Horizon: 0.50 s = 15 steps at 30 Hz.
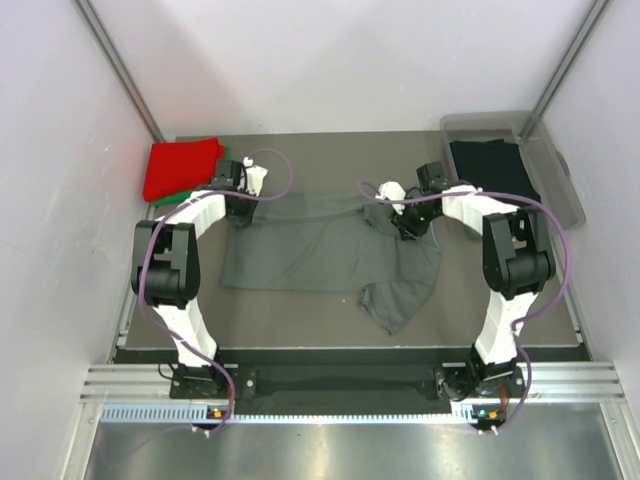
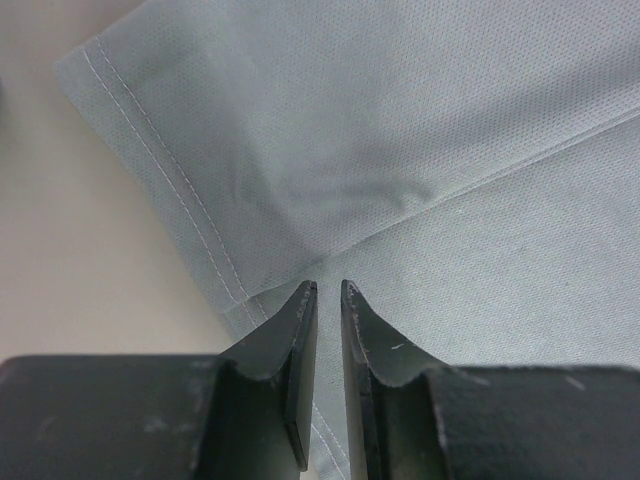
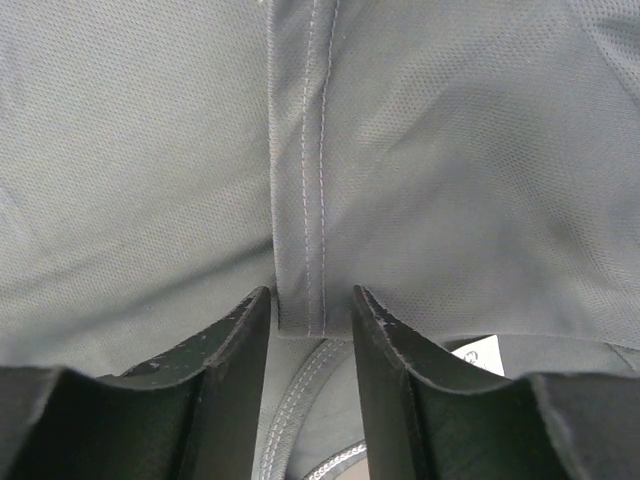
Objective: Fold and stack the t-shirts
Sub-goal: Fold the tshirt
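The dark grey t-shirt point(image 1: 310, 250) lies spread across the middle of the table, its lower right part bunched. My left gripper point(image 1: 238, 205) sits at its upper left corner. In the left wrist view the left gripper point(image 2: 325, 290) has its jaws nearly together on the cloth beside the stitched bottom hem point(image 2: 170, 180). My right gripper point(image 1: 410, 225) is at the shirt's upper right. In the right wrist view the right gripper point(image 3: 312, 300) is closing on a folded hem strip point(image 3: 312, 200) above the collar. The red t-shirt point(image 1: 182, 165) lies folded on the green one point(image 1: 170, 198). The black t-shirt point(image 1: 492, 168) is in the tub.
A clear plastic tub point(image 1: 560, 190) stands at the back right corner of the table. White walls close in on the left, the back and the right. The folded red and green stack fills the back left corner.
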### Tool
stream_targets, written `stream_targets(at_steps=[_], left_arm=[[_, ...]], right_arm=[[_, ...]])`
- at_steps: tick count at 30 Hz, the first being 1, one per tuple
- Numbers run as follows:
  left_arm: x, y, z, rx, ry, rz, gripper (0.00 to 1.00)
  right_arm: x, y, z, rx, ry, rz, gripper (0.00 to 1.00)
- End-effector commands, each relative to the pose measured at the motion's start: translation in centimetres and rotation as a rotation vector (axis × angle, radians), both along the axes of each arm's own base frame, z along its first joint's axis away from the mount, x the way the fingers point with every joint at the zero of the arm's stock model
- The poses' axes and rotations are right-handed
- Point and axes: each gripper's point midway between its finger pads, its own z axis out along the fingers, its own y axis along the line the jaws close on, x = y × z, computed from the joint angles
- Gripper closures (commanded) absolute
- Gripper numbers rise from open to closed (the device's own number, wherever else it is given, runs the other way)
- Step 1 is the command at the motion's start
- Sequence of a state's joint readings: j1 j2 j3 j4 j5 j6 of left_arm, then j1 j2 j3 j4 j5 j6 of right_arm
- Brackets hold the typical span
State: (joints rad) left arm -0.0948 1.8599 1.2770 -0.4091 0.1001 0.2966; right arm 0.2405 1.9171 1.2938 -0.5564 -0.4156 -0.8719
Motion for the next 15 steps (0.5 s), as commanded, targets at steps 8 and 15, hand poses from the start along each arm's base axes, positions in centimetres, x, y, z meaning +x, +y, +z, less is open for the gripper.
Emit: stream_targets(at_steps=[8,15], left_arm=[[0.7,0.0,0.1,0.005,-0.034,0.003,0.79],[0.6,0.0,0.3,0.004,-0.041,0.006,0.78]], right_arm=[[0.0,-0.2,2.1,-0.018,-0.081,-0.003,0.89],[-1.3,-1.1,3.9,-0.043,-0.129,0.002,0.95]])
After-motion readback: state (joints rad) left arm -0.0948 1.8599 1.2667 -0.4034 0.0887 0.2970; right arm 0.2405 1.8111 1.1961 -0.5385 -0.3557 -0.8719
